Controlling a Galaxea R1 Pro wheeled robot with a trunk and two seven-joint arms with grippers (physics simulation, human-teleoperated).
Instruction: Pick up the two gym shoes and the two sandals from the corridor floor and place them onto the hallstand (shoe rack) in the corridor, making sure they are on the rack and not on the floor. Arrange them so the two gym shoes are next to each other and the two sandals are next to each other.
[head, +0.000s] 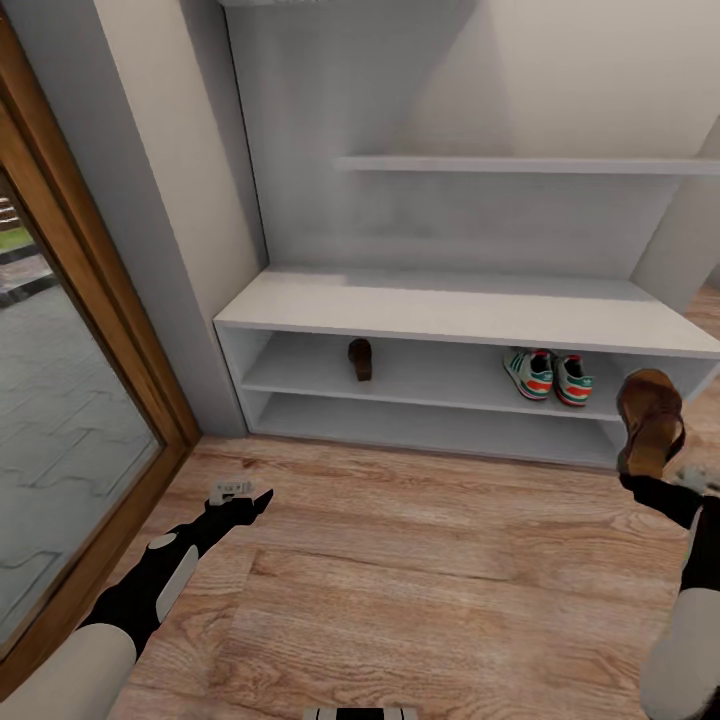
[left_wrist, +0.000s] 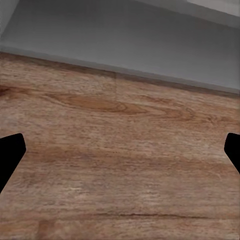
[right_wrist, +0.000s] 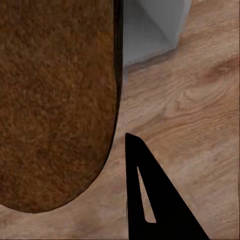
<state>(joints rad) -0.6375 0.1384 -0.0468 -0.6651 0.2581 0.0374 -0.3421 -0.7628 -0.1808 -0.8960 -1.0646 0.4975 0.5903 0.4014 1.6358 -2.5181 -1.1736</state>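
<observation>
Nearest, over bare corridor floor (head: 400, 580): left claw (head: 240, 497) low, fingers apart, carrying nothing; right claw (head: 655, 480) clamped on one sandal (head: 650, 420), held up just before the right end of the hallstand (head: 470, 310). Farther in, on the upper open shelf: the two gym shoes (head: 548, 376) side by side toward the right, the other sandal (head: 360, 358) alone well to the left. Likely trouble: a long carry across to that mate, a heel clipped on the shelf edge and knocked loose, or a lazy drop by the sneakers, leaving the sandals apart.
</observation>
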